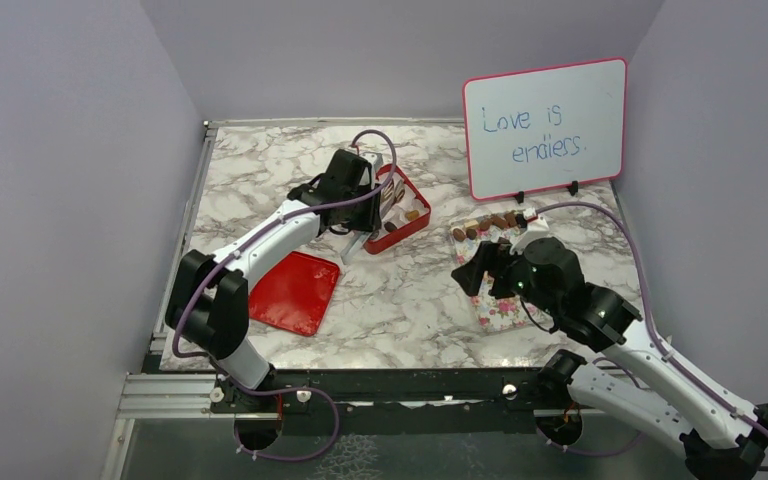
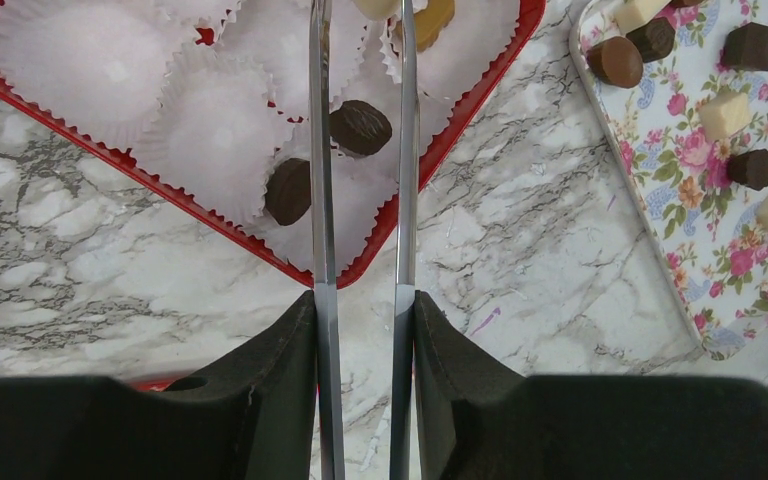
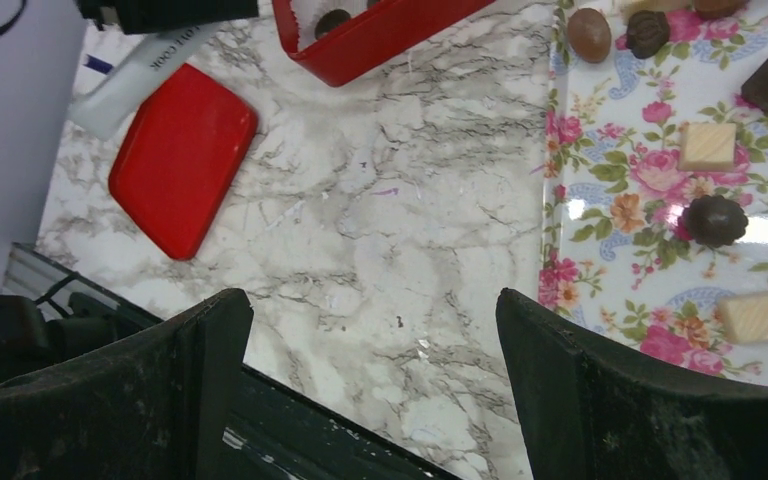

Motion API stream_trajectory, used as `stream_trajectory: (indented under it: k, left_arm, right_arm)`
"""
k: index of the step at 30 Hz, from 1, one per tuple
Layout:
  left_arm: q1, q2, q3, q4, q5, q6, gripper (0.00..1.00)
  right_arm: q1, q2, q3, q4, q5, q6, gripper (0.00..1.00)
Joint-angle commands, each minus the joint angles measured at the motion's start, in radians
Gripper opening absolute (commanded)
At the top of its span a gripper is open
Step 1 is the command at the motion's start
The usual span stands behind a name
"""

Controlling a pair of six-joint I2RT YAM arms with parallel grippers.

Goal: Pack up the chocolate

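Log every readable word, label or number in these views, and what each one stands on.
"Love is endless." is handwritten in blue marker on the whiteboard; the last word looks more like "endlers".
The black print on the white arm link in the right wrist view is too blurred to read.
No other text shows.

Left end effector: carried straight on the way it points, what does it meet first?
Probably the white paper cups in the red box; the left end effector is angled over them, a dark chocolate showing between its fingers. Height above them is unclear.
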Motion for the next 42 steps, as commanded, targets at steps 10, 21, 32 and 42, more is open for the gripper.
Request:
stream_trajectory:
  k: [10, 21, 32, 42]
  left_arm:
    - [0.013, 0.091, 0.045, 0.063, 0.082, -0.005, 0.27]
    - [0.015, 0.137, 0.072, 0.101, 0.067, -0.017, 0.28]
    - [0.015, 0.133, 0.073, 0.101, 0.058, -0.006, 0.39]
    - [0.015, 0.066, 0.075, 0.098, 0.067, -0.003, 0.42]
  right_arm:
    - [-0.004, -0.071, -0.032, 0.040, -0.028, 0.002, 0.98]
    - [-0.004, -0.147, 0.003, 0.017, 0.033, -0.048, 0.98]
    - [-0.004, -0.102, 0.010, 0.025, 0.030, -0.056, 0.98]
    - [-0.004, -0.095, 0.028, 0.004, 0.020, -0.034, 0.98]
